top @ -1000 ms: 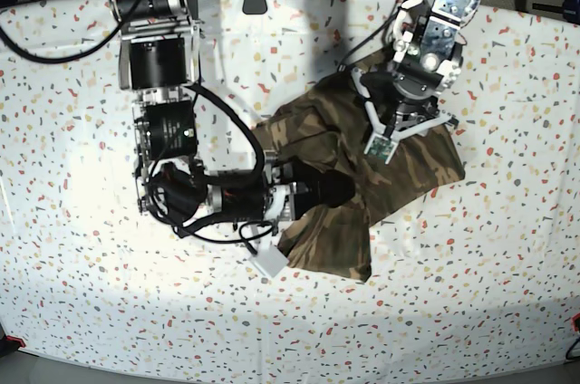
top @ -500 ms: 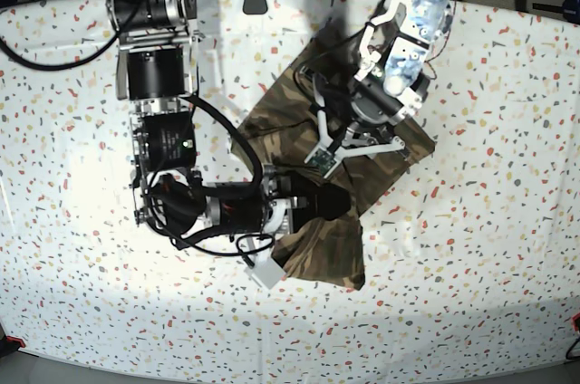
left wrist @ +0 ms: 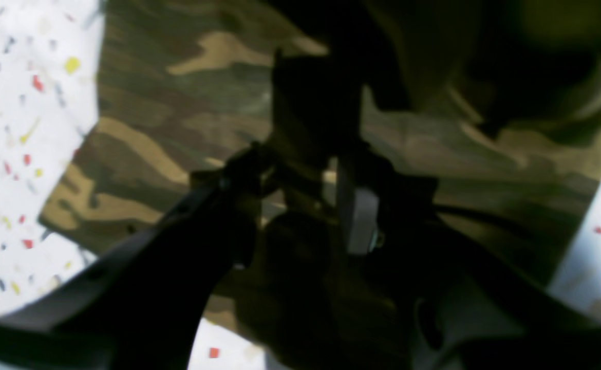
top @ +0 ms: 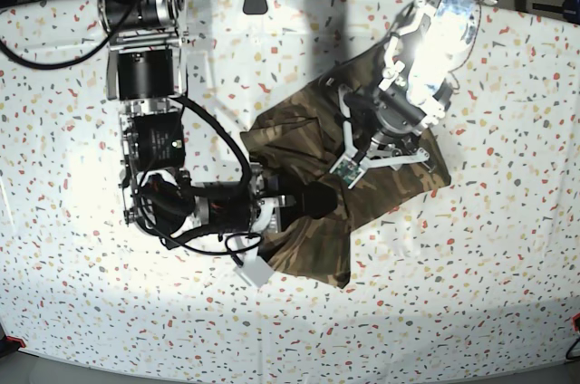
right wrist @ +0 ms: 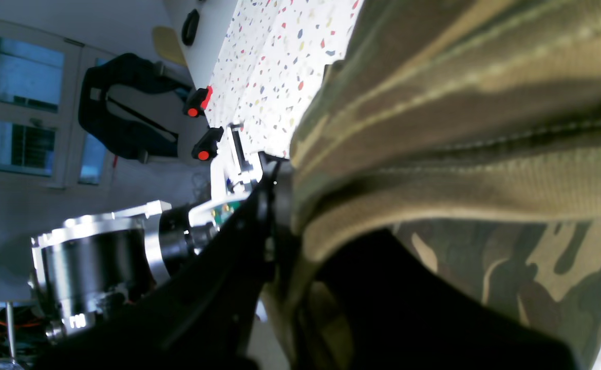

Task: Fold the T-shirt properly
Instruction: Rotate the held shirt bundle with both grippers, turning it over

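The camouflage T-shirt (top: 403,180) lies bunched on the speckled table, partly lifted between both arms. My right gripper (top: 313,201) comes in from the left of the base view and is shut on a fold at the shirt's middle. In the right wrist view a ribbed hem of the T-shirt (right wrist: 459,103) drapes over the dark right gripper (right wrist: 280,174). My left gripper (top: 360,158) reaches down from the upper right over the shirt's top layer. In the left wrist view the left gripper (left wrist: 300,180) is partly open above the T-shirt (left wrist: 151,118) and holds nothing.
A white tablecloth (top: 489,266) with coloured specks covers the whole table. The right arm's cables and white camera housing (top: 256,268) hang low by the shirt's lower left corner. Clamps with red knobs (right wrist: 200,105) sit at the table's edge.
The left arm swung left with the shirt's upper part, then back a little to the right. The right gripper and the shirt's lower flap shifted slightly left and down.
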